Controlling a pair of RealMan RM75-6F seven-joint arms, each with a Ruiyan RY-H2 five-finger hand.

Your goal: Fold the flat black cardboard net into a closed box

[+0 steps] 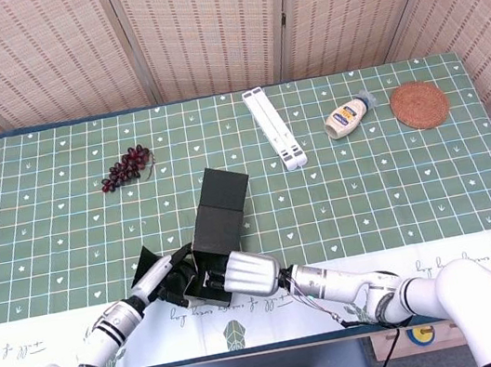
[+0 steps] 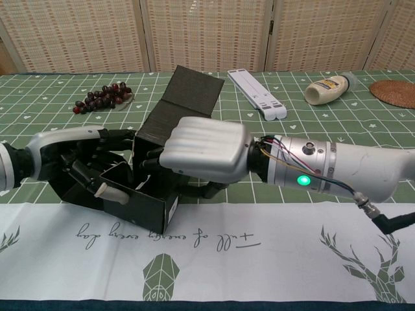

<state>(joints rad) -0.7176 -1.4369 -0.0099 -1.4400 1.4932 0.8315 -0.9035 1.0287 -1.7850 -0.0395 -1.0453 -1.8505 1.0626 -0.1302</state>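
The black cardboard box [image 1: 219, 209] stands half folded near the table's front edge. In the chest view its front wall [image 2: 139, 206] is upright and its long lid panel [image 2: 193, 91] slopes up and away behind it. My left hand [image 2: 87, 162] wraps the box's left side, its fingers curled into the open interior. My right hand [image 2: 204, 149] grips the box's right top edge, with its fingers over the rim and the thumb below on the outer wall. From the head view the left hand [image 1: 172, 276] and right hand [image 1: 246, 274] flank the box's near end.
A grape bunch [image 1: 126, 167] lies at the back left. A white folded stand [image 1: 275, 129], a mayonnaise bottle [image 1: 347, 115] and a round woven coaster [image 1: 419, 104] lie at the back right. The table's front edge [image 2: 207, 301] is close to the box.
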